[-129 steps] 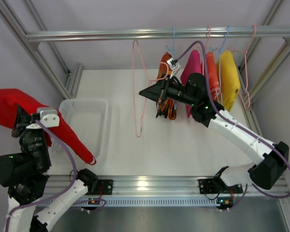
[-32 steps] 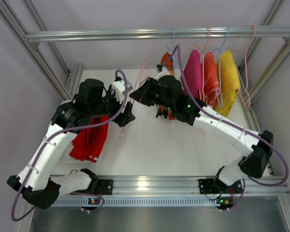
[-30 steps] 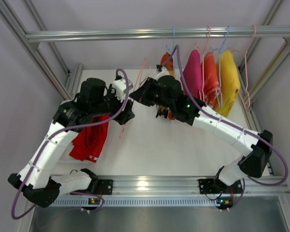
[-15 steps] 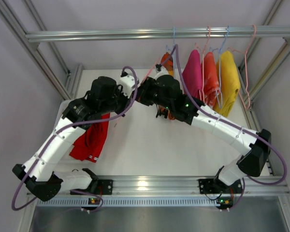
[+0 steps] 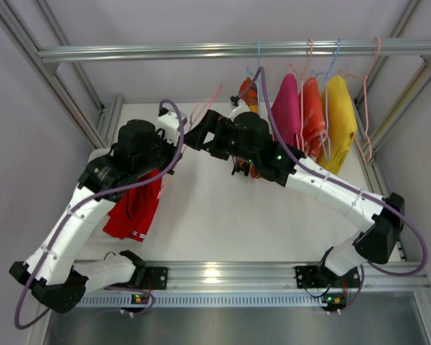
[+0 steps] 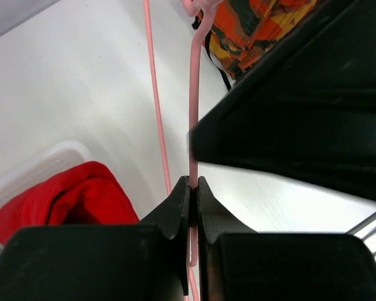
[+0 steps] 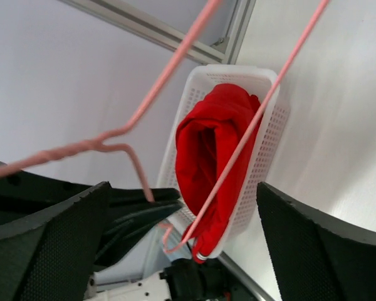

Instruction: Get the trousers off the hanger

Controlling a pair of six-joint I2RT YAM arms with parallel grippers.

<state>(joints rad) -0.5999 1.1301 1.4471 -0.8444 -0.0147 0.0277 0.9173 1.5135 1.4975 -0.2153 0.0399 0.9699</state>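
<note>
Red trousers [image 5: 133, 208] lie crumpled in the white basket [image 7: 263, 150] at the left side of the table [image 5: 223, 215], one end draped over its near rim; patterned trousers [image 6: 257, 25], orange with black and yellow, hang beneath the rail [image 5: 201, 50] at the left end of a row, partly hidden by the right arm; beside them on the rail hang a magenta garment [image 5: 285, 100], an orange-red garment [image 5: 314, 111] and a yellow garment [image 5: 340, 108]. The pink hanger [image 6: 193, 94], a thin wire, runs between basket and row; left gripper [image 6: 193, 183] has its jaws pressed together on this wire, pinching it; right gripper [image 7: 183, 191] stands just beside, its jaws spread wide, the wire passing between them untouched.
</note>
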